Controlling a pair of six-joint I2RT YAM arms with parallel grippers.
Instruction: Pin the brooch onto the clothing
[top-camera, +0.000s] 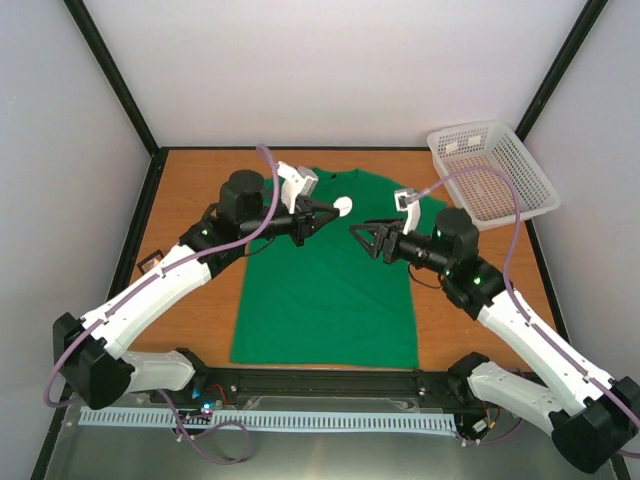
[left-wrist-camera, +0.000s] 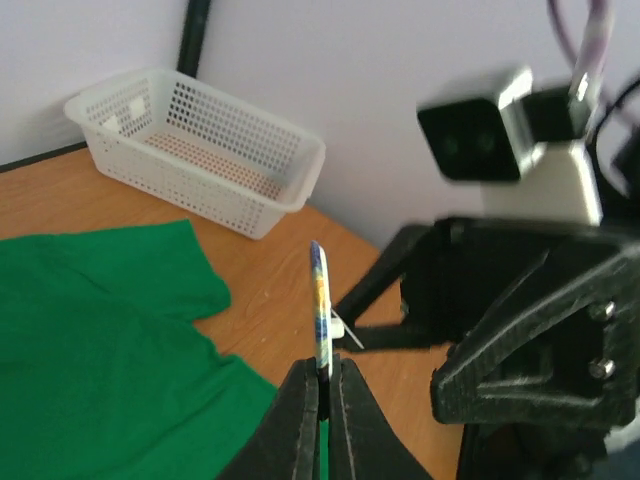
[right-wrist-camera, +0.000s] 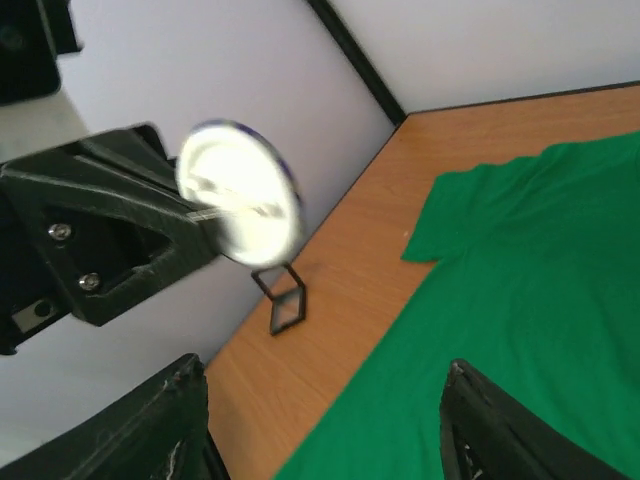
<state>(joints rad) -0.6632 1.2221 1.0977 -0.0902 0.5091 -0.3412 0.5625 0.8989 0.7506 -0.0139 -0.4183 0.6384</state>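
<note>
The brooch (top-camera: 343, 206) is a small round badge held in the air above the upper part of the green T-shirt (top-camera: 330, 300), which lies flat on the table. My left gripper (top-camera: 325, 213) is shut on the brooch's lower edge. In the left wrist view the brooch (left-wrist-camera: 319, 295) stands edge-on, its pin sticking out to the right, clamped by that gripper (left-wrist-camera: 325, 372). In the right wrist view the brooch's whitish back (right-wrist-camera: 240, 195) faces the camera. My right gripper (top-camera: 363, 239) is open and empty, a short way right of the brooch and facing it; it shows partly open (right-wrist-camera: 325, 430) above the shirt (right-wrist-camera: 510, 300).
A white plastic basket (top-camera: 495, 170) stands at the back right, also seen in the left wrist view (left-wrist-camera: 200, 140). A small black square-framed case (top-camera: 150, 263) lies on the wood left of the shirt, also in the right wrist view (right-wrist-camera: 286, 300). Walls enclose the table.
</note>
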